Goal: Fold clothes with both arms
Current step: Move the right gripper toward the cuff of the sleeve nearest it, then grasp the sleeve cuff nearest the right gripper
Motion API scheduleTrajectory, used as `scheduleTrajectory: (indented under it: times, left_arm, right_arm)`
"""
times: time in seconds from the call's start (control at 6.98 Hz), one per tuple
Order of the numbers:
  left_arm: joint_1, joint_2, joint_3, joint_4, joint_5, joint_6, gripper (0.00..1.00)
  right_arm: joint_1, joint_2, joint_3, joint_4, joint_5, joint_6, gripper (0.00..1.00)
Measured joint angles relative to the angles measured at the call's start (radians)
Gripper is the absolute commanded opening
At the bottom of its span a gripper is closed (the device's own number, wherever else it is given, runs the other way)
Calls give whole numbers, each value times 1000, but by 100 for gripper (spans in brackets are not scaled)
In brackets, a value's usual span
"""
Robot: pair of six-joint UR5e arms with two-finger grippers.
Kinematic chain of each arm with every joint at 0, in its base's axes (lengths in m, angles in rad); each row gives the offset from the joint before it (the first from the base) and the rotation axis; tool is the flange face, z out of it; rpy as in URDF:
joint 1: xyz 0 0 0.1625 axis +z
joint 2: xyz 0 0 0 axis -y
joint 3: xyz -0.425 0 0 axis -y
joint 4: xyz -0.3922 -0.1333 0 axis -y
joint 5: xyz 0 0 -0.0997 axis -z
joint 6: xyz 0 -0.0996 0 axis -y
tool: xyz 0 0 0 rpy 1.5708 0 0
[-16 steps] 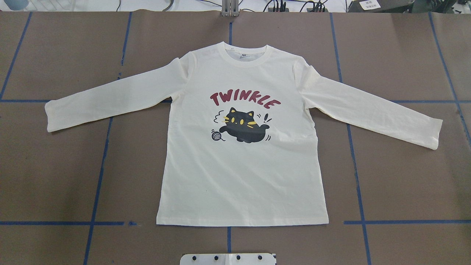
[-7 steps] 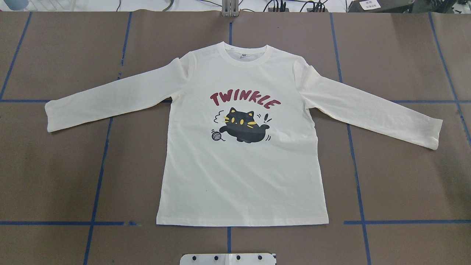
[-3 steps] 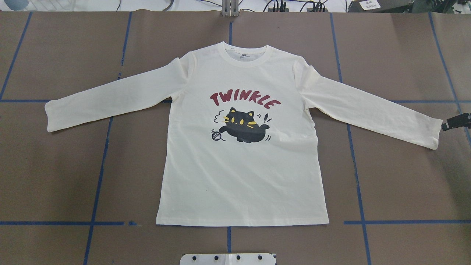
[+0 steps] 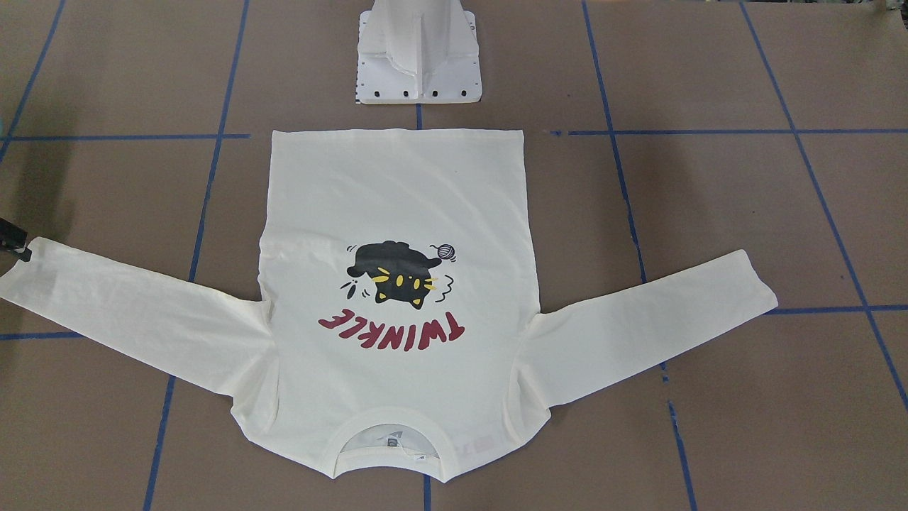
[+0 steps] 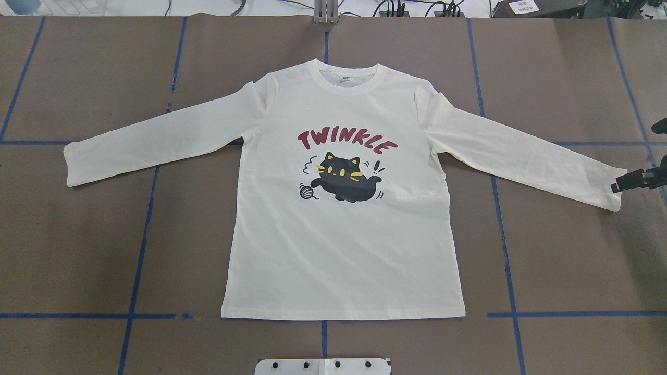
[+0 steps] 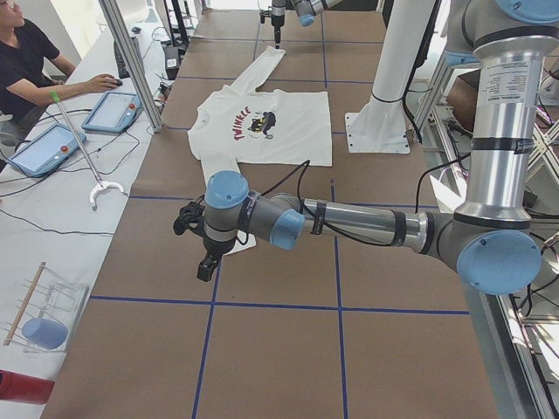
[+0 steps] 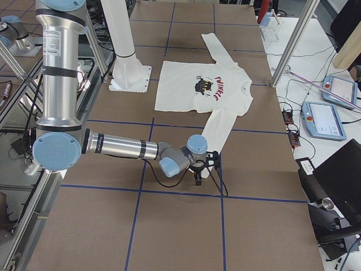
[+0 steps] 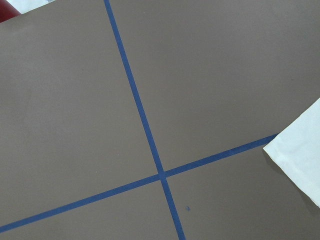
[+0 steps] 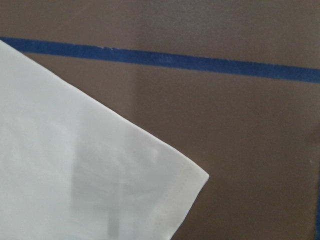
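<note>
Now the T-shirt (image 5: 344, 250) lies flat on the table (image 5: 78, 250), print side up, with the collar away from the robot and both sleeves spread to the sides, so no fold is made yet. I judge that the step in hand is to take the two sleeve ends. The right gripper (image 5: 638, 179) is just at the right cuff (image 5: 617, 190), low over the table. The left gripper (image 6: 207, 257) hangs near the left cuff (image 5: 70, 166), but a little outside of it. To do this well, each gripper should come down on the cuff edge itself, pinch both layers of the cloth and not only the upper one, and lift only a little, so that the body does not slide or wrinkle. Both grippers should then carry the sleeves inward at the same pace. The overhead view shows only a black part of the right gripper at its edge, and the left gripper not at all. Only the left side view shows the left gripper, and its jaws are apart; those of the right one are apart too. The right wrist view shows the cuff corner directly under the camera, while the left wrist view shows mostly blue tape lines (image 8: 145, 120) with cloth only at its border, so the left gripper probably needs more travel.
</note>
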Motion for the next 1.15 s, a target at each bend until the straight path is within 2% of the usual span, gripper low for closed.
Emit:
scheduleTrajectory:
  times: [0.14,0.29,0.43,0.57,0.72,0.86,1.15]
  left_arm:
    - [0,0,-1,-1,0,0,100]
    - [0,0,-3,-1,0,0,100]
    - [0,0,-4,-1,0,0,100]
    - [0,0,-5,-1,0,1,100]
    - [0,0,-5,-1,0,2,100]
    - [0,0,-4,-1,0,3,100]
    - [0,0,0,-1,0,4,100]
  right_arm:
    - [-8,2,-4,-2,-1,1,100]
    - [-14,4,-10,-3,-2,1,83]
    - [-17,7,-19,-4,-3,1,53]
    - [-18,10,-28,-4,-3,1,29]
    - [-19,16,-33,-7,-2,0,10]
    - [-19,22,-34,-9,-1,0,0]
    - [-20,33,-34,-9,1,-2,0]
